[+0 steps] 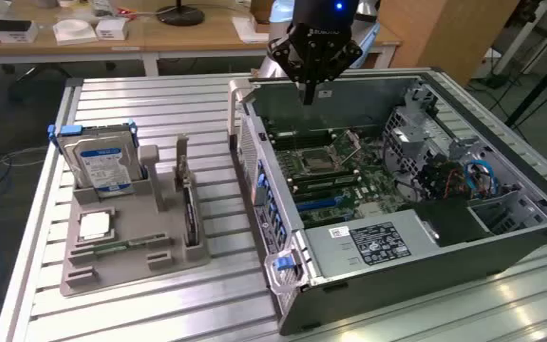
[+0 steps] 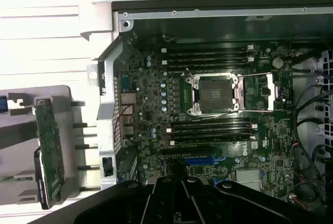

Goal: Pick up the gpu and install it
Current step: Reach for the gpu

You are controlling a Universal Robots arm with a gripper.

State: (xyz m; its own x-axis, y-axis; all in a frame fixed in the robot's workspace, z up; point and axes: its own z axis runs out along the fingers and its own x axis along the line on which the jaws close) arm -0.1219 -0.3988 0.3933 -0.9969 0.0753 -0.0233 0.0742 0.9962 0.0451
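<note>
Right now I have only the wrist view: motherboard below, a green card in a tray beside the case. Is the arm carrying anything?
Observer: No; in the exterior view the fingers are shut on nothing.
Operator: Where are they?
Observer: Over the far end of the open case, apart from the gpu.
Operator: What else is in that tray?
Observer: A hard drive with a blue-white label stands upright at the far end of the tray, to the exterior view's left of the gpu.
</note>
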